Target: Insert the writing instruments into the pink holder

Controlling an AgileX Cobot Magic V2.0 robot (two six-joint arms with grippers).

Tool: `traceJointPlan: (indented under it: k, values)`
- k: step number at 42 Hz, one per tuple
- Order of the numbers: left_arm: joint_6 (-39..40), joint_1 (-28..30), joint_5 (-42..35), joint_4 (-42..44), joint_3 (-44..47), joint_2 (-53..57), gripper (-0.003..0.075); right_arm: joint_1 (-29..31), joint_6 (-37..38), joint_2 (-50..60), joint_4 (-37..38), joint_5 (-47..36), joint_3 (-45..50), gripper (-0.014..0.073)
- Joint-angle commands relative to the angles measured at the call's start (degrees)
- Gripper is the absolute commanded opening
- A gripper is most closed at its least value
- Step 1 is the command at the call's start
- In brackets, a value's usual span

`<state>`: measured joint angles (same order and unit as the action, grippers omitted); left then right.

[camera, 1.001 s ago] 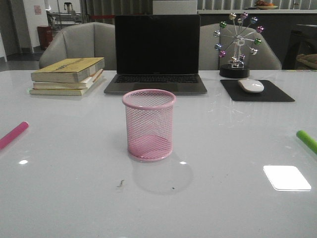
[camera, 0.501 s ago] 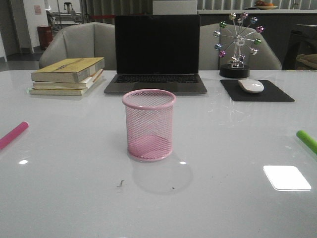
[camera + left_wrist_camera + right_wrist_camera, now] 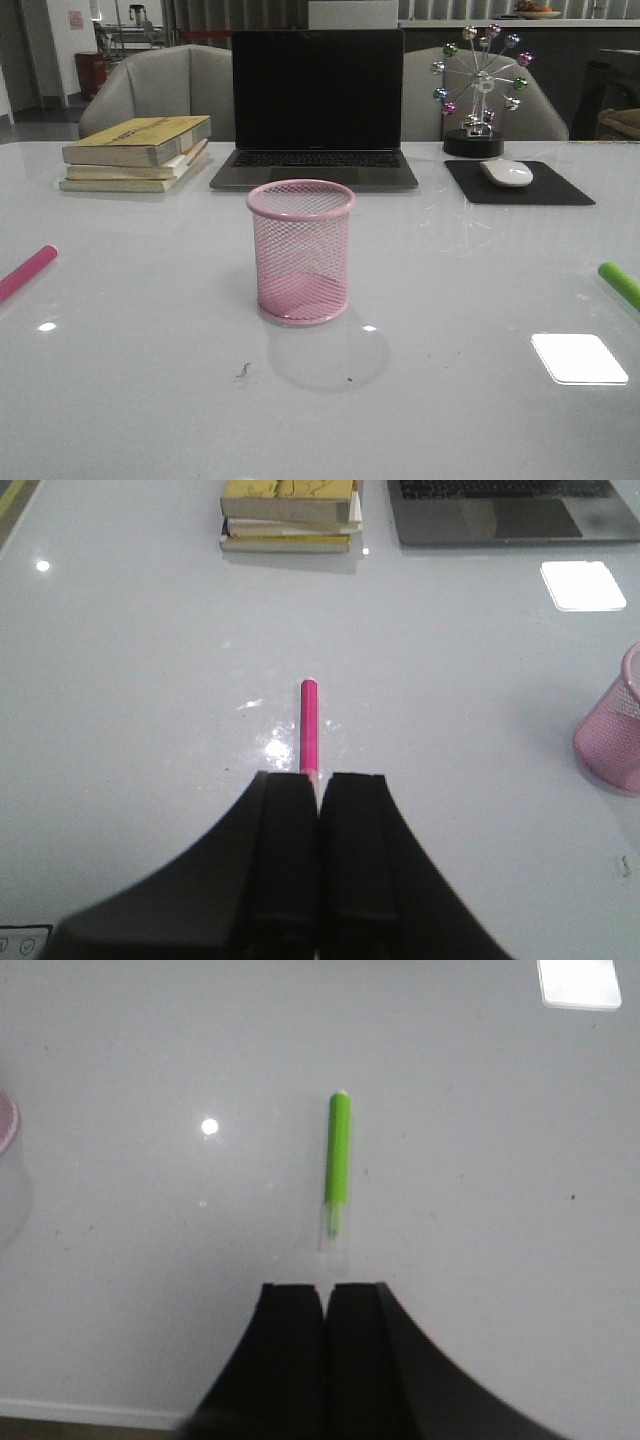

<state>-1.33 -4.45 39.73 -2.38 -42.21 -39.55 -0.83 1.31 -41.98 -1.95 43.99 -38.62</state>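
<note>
Pink marker (image 3: 27, 272) is being cut off by the front view's left edge; green marker (image 3: 620, 284) by its right edge. In the left wrist view the pink marker's near end is being hidden behind the left gripper (image 3: 318, 780), and the pink holder (image 3: 612, 735) is being clipped at the frame edge. Only a sliver of the holder's rim is being shown in the right wrist view. Book titles (image 3: 140, 132) are too small to be read.

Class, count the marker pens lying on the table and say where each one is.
2. The pink marker lies at the table's left edge; the green marker lies at the right edge. None is in the pink holder.
</note>
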Motion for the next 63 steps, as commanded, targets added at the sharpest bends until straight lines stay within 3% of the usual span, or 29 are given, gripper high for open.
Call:
traceJointPlan:
  k: [1, 5, 10, 14, 35, 49, 63]
  values:
    - [-0.04, -0.24, -3.96, -0.41, -1.60, -1.45, 0.0116, 0.30, -0.07, -2.24, 0.67, -2.33, -1.49, 0.0043]
    - [-0.04, -0.24, -4.40, 0.19, -1.60, -2.21, 0.0257, 0.30, -0.07, -4.61, 0.67, -2.37, -1.49, 0.0160]
    - [-0.04, -0.24, -5.87, 0.19, -1.07, -2.18, 0.0528, 0.30, -0.07, -8.13, 0.67, -2.85, -1.49, 0.0390]
    - [-0.04, -0.73, -6.71, -0.30, 0.07, -2.18, 0.0608, 0.38, 0.67, -11.33, 0.67, -3.57, -1.69, 0.0475]
    - [-2.74, -21.54, -9.66, -0.30, 1.63, -2.18, 0.0495, 0.44, 1.74, -39.11, 0.67, -7.22, -15.09, 0.0479]
    - [-2.74, -22.43, -9.66, -0.30, 1.63, -2.18, 0.0442, 1.05, 1.67, -56.59, 0.55, -4.23, -28.74, 0.0479]
    - [-2.74, -22.43, -9.66, -0.30, 1.63, -2.18, 0.0401, 1.05, 0.75, -66.09, 0.55, -2.82, -36.80, 0.0479]
